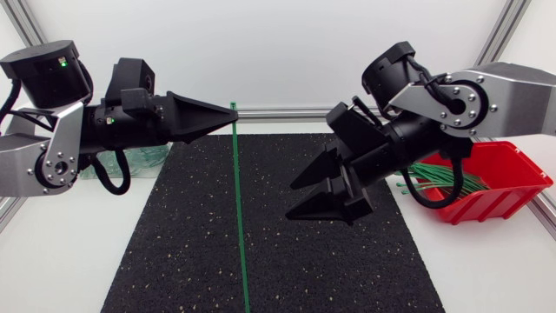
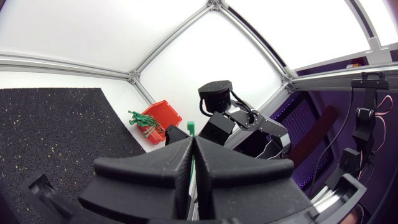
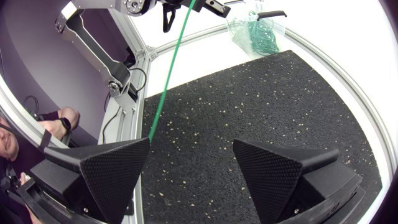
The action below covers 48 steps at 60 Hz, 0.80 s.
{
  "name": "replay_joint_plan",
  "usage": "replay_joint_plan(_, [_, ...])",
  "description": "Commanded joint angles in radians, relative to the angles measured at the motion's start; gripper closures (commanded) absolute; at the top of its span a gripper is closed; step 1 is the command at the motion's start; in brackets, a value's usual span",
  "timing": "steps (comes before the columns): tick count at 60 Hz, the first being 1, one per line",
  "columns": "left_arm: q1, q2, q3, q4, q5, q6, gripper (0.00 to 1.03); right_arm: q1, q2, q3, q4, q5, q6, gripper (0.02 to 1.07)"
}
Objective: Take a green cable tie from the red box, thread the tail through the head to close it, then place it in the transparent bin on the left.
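Hands: left hand is clamped tight on one end of green cable tie, which runs out straight over black mat. Right hand gapes wide, holding nothing, just beside the tie (in right wrist view the free end sits by one fingertip). Red box w/ spare ties is behind it, transparent bin by left arm. Next, IMO: right hand pinches the free end near its tip, then curls it slowly twd the held end, left grip firm, so tail meets head squarely. Can't tell which end is the head.
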Motion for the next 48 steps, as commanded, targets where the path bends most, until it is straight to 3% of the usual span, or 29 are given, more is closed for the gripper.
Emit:
replay_joint_plan(1, [0.005,0.015,0.031,-0.010,0.026,-0.018,1.00,0.000,-0.061,-0.041,-0.032,0.058,-0.098,0.05])
replay_joint_plan(9, [-0.001,0.018,0.022,-0.030,0.038,0.020,1.00,0.023,-0.104,-0.077,-0.050,0.172,-0.135,0.05])
replay_joint_plan(16, [-0.003,0.024,0.019,-0.070,0.043,0.078,1.00,0.040,-0.088,-0.080,-0.136,0.265,-0.201,0.06])
replay_joint_plan(25, [-0.001,0.030,0.028,-0.085,0.040,0.081,1.00,0.031,-0.110,-0.099,-0.106,0.357,-0.264,0.05])
replay_joint_plan(38, [-0.001,0.022,0.031,-0.110,0.032,0.080,1.00,0.040,-0.205,-0.194,0.204,0.480,-0.439,0.06])
replay_joint_plan(42, [0.000,0.027,0.042,-0.125,0.032,0.078,1.00,0.041,-0.235,-0.241,0.370,0.491,-0.470,0.06])
replay_joint_plan(48, [0.000,0.030,0.062,-0.151,0.030,0.075,1.00,0.046,-0.235,-0.260,0.505,0.508,-0.531,0.06])
